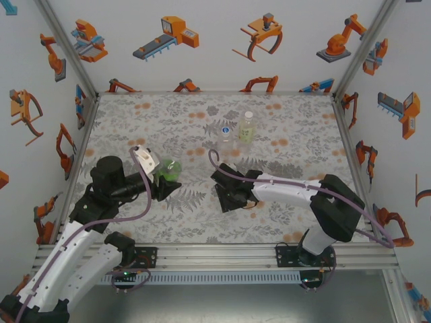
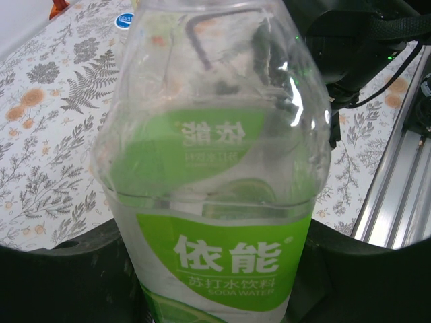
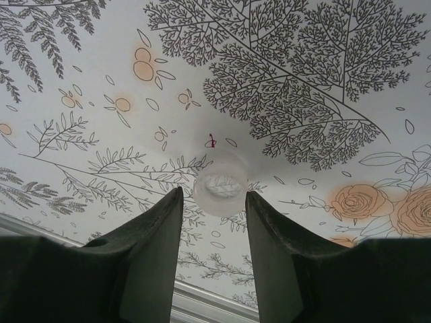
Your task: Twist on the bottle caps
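Left pincer (image 1: 165,178): mine, clenched on the green-labelled bottle (image 2: 215,202), at 9 o'clock on the worktop (image 1: 303,134);
Right pincer (image 3: 214,196): my fingers flank a white cap (image 3: 219,188) lying on the worktop toward 6 o'clock; clamped or not, I cannot tell;
Other bottles: pale yellow bottle (image 1: 247,128) and colourless bottle (image 1: 225,132), upright, side by side at 12 o'clock.

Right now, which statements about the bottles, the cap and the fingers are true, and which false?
1. The left fingers hold a clear plastic bottle with a green label. True.
2. A small round white plastic cap lies on the floral-printed table between the right fingers. True.
3. Three bottles stand at the back of the table. False: two stand there, a colourless bottle and a pale yellow bottle.
4. The right fingers grasp a bottle. False: the white cap sits between them.
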